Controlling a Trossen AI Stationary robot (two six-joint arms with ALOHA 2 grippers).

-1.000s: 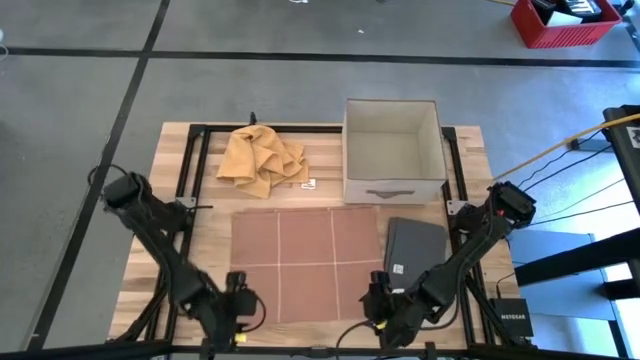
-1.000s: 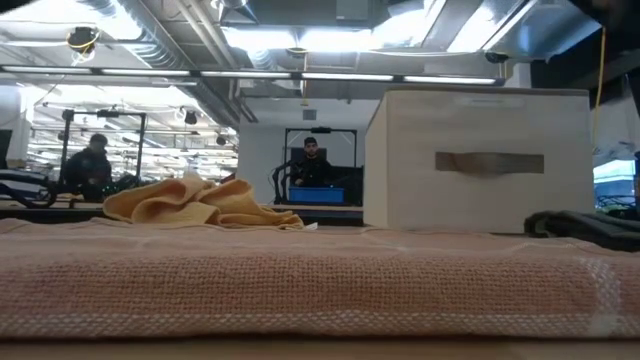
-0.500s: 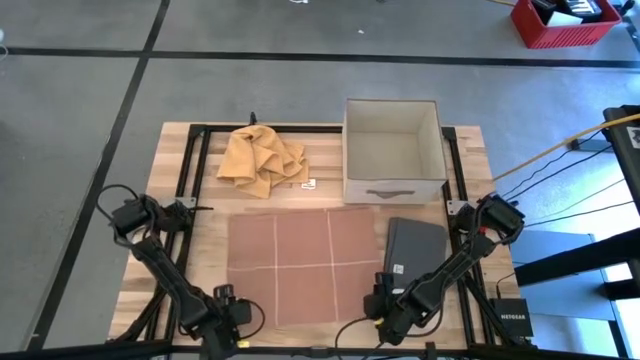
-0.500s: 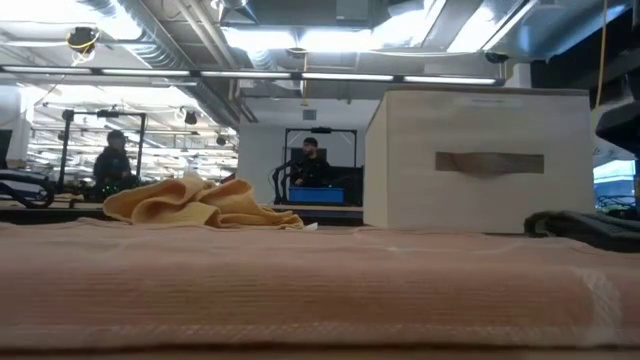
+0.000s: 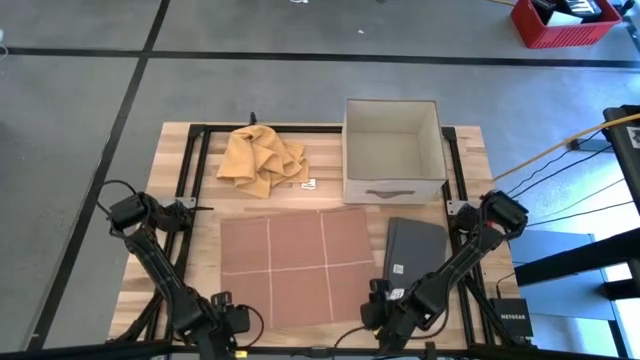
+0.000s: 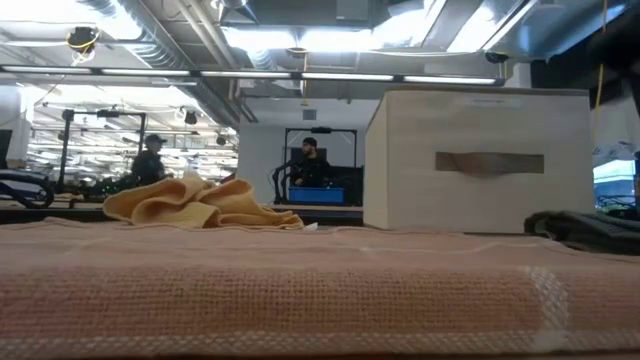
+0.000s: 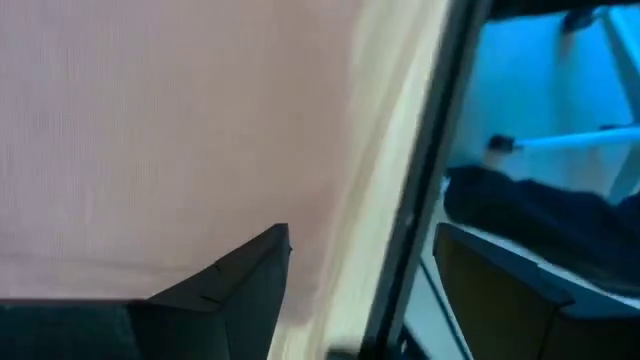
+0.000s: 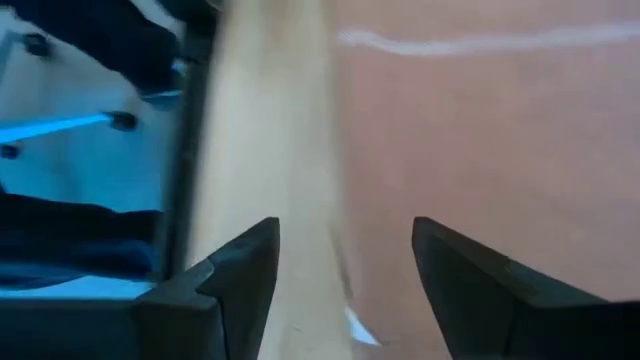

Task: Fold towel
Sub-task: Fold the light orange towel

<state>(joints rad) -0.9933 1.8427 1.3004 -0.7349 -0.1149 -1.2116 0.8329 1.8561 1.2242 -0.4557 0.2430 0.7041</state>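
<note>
At the table's near edge, the left gripper [image 5: 226, 314] has drawn back to the near left corner of the pink towel [image 5: 298, 265]; both fingers show in its wrist view, and its jaws appear spread wide with nothing pinched. The towel still lies flat and unfolded mid-table, though it has slid a little leftward and toward the near edge. The right gripper [image 5: 378, 308] sits by the near right corner, jaws slightly narrowed but apart, so no fold is begun.

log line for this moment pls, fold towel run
stage: pre-fold | pink towel: flat on table | left gripper: jaws open, near edge | right gripper: jaws open, near edge | nothing held
</note>
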